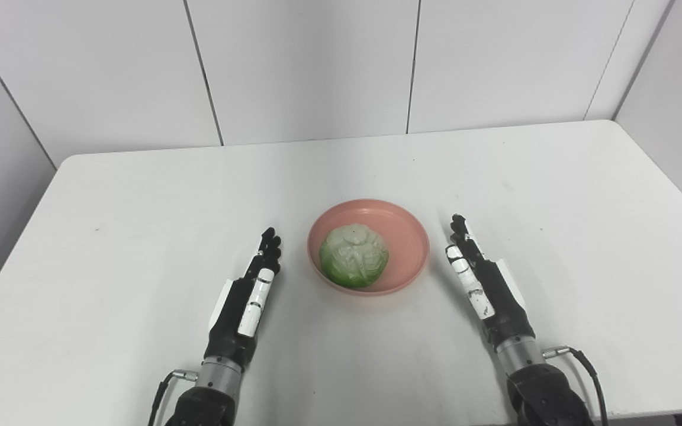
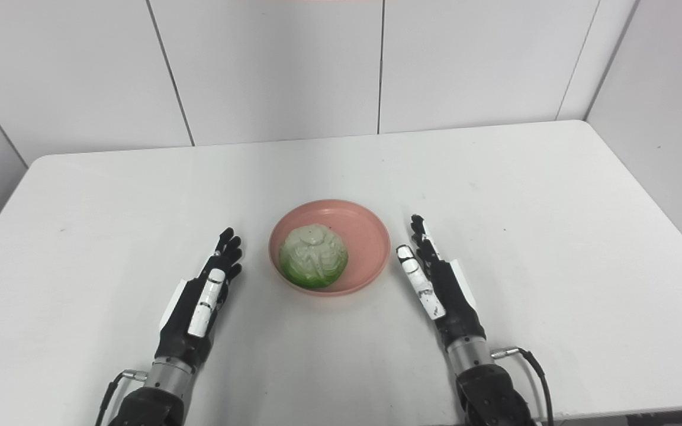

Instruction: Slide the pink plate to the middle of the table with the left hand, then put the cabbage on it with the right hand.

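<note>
Currently both arms come in from the near edge, forearms low over the white table (image 1: 140, 195). Left hand (image 1: 250, 290) sits left of the pink plate (image 1: 403, 228), fingers straight and pointing away, holding nothing, near the rim but not touching it. Right hand (image 1: 479, 278) mirrors it on the other side, also flat and extended, empty, close to the plate's right edge with a visible gap. Plate is roughly mid-table, between the two hands. Cabbage (image 1: 354, 255) rests on the plate, offset toward the near-left part of the dish, green at the bottom, pale on top. Beyond that, bare tabletop runs to the far edge, then white wall panels (image 1: 311, 65).
</note>
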